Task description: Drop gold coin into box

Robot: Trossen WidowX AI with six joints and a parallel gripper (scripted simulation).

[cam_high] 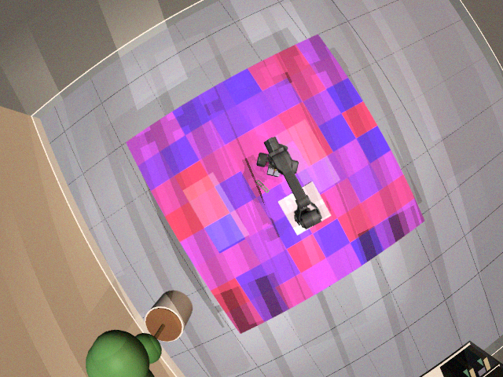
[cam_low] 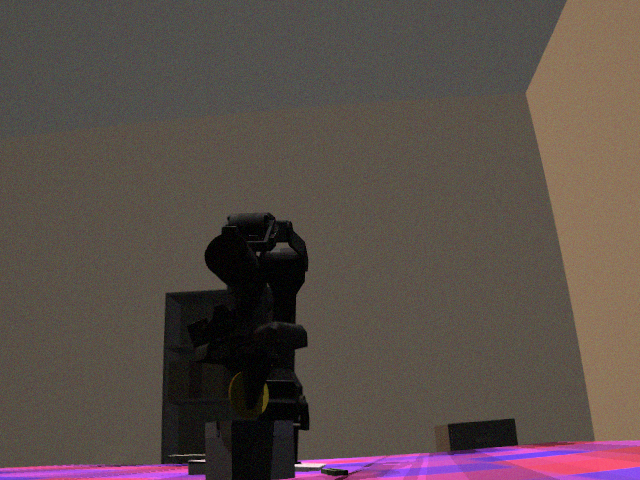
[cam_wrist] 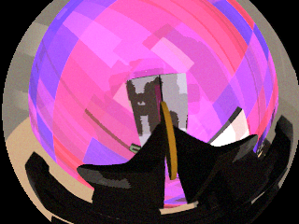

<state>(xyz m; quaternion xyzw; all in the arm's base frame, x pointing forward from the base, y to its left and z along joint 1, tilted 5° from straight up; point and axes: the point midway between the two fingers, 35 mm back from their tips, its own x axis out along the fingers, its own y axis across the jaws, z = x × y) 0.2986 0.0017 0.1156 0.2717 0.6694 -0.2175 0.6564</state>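
Observation:
My gripper (cam_wrist: 163, 127) is shut on the thin gold coin (cam_wrist: 170, 140), which I see edge-on and upright between the dark fingers. In the exterior view the coin (cam_low: 242, 395) shows as a yellow disc hanging just above the top of the dark box (cam_low: 250, 450). In the wrist view the grey box (cam_wrist: 156, 107) lies directly below and beyond the coin; its slot is not clear to see. From above, the gripper (cam_high: 269, 163) hovers over the box (cam_high: 273, 172), which is mostly hidden. The small dark-green holder (cam_high: 262, 186) stands empty beside it and also shows low in the exterior view (cam_low: 334, 470).
The arm's base (cam_high: 308, 215) sits on a white plate on the pink and purple checked mat. A dark block (cam_low: 480, 434) stands at the right, a tall dark cabinet (cam_low: 188, 372) behind the arm. A potted green plant (cam_high: 117, 355) is far off the mat.

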